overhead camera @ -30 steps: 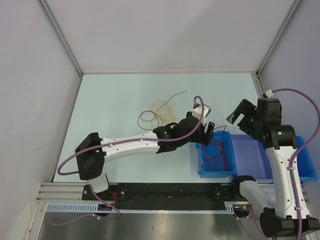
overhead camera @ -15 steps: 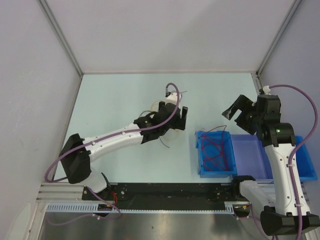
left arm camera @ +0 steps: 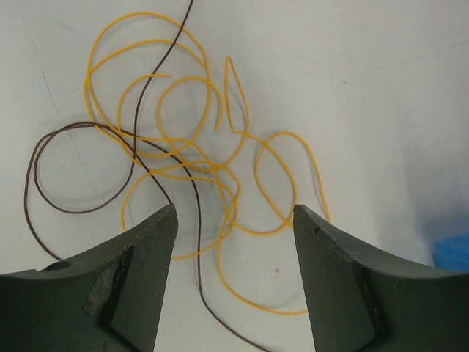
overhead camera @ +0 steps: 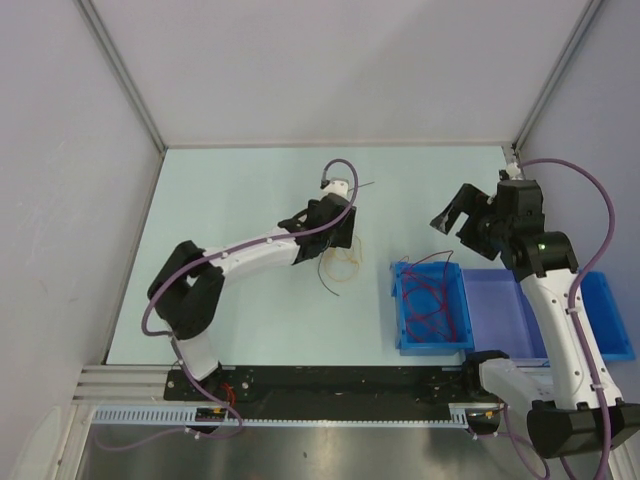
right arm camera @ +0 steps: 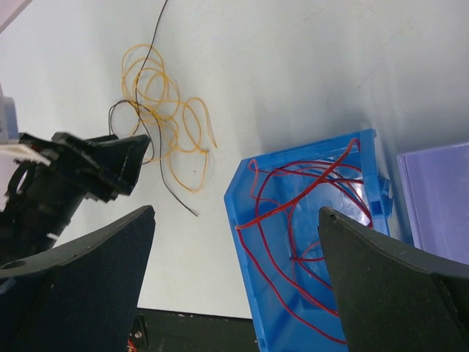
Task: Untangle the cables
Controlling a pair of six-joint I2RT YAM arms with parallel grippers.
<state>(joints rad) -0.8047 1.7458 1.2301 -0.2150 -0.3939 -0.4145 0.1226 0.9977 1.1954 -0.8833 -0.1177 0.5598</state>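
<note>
The cables on the table are a tangle of thin yellow-orange loops [left arm camera: 212, 169] with one dark wire [left arm camera: 196, 213] threaded through them; the same pile [overhead camera: 345, 262] shows in the top view and lies at upper left [right arm camera: 165, 125] in the right wrist view. My left gripper [left arm camera: 234, 220] [overhead camera: 342, 232] hovers straight over this pile, open, nothing between its fingers [left arm camera: 139, 271]. Red cables [right arm camera: 308, 188] lie coiled in a small blue bin [overhead camera: 400, 320]. My right gripper [right arm camera: 236, 213] [overhead camera: 455, 222] hangs wide open and holds nothing, above the bin's far right corner.
A pale purple-blue tray [overhead camera: 505, 310] adjoins the blue bin on its right, with another blue bin edge [overhead camera: 615, 330] beyond. Grey walls enclose the table on three sides. Thick mauve hoses [overhead camera: 590, 190] loop off both arms.
My left arm swung left from beside the blue bin to above the yellow tangle, and its jaws narrowed a little. The right gripper shifted slightly left and stayed open.
</note>
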